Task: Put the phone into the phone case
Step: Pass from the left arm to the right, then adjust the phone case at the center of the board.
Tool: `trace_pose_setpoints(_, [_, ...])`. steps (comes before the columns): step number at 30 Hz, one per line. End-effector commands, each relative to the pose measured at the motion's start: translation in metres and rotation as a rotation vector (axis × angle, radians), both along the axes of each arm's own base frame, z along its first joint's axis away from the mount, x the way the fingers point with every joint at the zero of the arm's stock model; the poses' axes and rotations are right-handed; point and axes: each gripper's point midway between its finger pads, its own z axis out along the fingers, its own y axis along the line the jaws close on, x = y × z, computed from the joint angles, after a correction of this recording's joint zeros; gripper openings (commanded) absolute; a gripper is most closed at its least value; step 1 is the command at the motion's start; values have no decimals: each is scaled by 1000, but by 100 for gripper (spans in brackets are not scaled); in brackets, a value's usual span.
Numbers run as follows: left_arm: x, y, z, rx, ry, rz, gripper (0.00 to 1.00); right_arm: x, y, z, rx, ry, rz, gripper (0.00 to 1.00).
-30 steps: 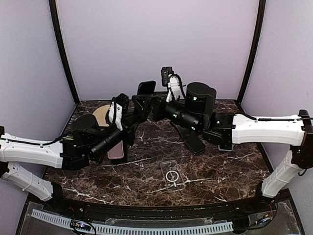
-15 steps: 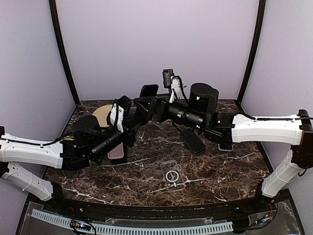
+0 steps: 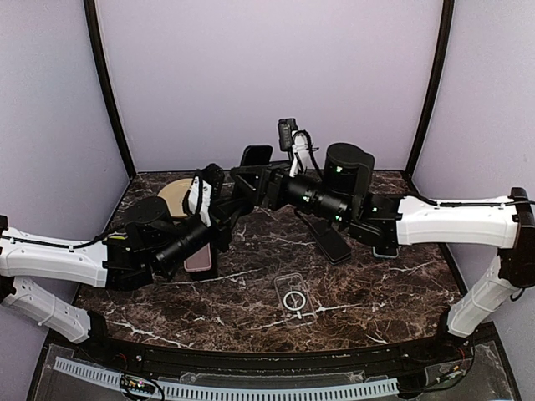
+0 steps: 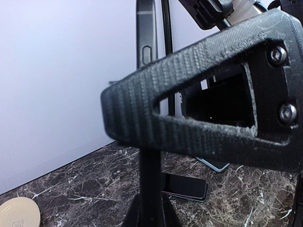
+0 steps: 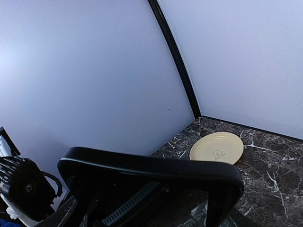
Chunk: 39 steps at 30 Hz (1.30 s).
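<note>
The phone (image 3: 255, 155) is black and stands upright in the air over the back of the table. My left gripper (image 3: 241, 190) is shut on its lower end. The left wrist view shows the phone (image 4: 147, 42) edge-on, rising from that gripper (image 4: 149, 210). My right gripper (image 3: 262, 177) has come in from the right and is open, with one ribbed finger (image 4: 142, 118) crossing in front of the phone. The right wrist view shows the phone (image 5: 151, 170) as a dark bar across the frame. The clear phone case (image 3: 294, 298) lies flat near the front.
A cream plate (image 3: 174, 196) sits at the back left. A pink phone (image 3: 199, 256) lies under the left arm. A dark phone (image 3: 331, 239) and a light-blue one (image 3: 384, 249) lie under the right arm. Walls close in the back and sides.
My right gripper has stayed beside the raised phone and its jaws have narrowed around it. The left gripper still holds the phone, almost unmoved.
</note>
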Motion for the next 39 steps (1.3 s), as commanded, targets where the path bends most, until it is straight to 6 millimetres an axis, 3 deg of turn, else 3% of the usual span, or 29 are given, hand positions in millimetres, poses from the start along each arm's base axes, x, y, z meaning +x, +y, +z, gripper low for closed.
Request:
trace_pose_setpoints(1, [-16, 0, 32, -106, -77, -70, 3, 17, -24, 13, 57, -8, -122, 36])
trace_pose_setpoints(2, [-17, 0, 29, -104, -68, -73, 7, 18, -27, 13, 57, -8, -122, 33])
trace_pose_setpoints(5, [-19, 1, 18, -99, -26, -88, 55, 18, -34, 10, 32, -6, -134, 30])
trace_pose_setpoints(7, [-22, 5, 6, -105, 31, -93, 67, 19, -42, 6, -5, -8, -157, 29])
trace_pose_setpoints(10, [-28, 12, -26, -81, 140, -109, 73, 22, -54, -10, -93, -7, -204, 28])
trace_pose_setpoints(16, [-36, 7, -104, 133, 343, -130, 63, 32, -84, -58, -305, 59, -298, 26])
trace_pose_setpoints(20, [-57, -18, -144, 299, 403, -252, 56, 39, -107, -83, -414, 117, -369, 26])
trace_pose_setpoints(24, [-89, -45, -180, 447, 349, -425, 52, 43, -126, -95, -440, 153, -413, 26])
trace_pose_setpoints(27, [-101, -63, -212, 583, 360, -498, 44, 45, -138, -100, -452, 174, -436, 26])
trace_pose_setpoints(33, [-118, -84, -245, 726, 362, -599, 26, 44, -154, -101, -465, 175, -467, 26])
trace_pose_setpoints(39, [-123, -86, -263, 808, 394, -643, 22, 42, -167, -101, -462, 171, -493, 26])
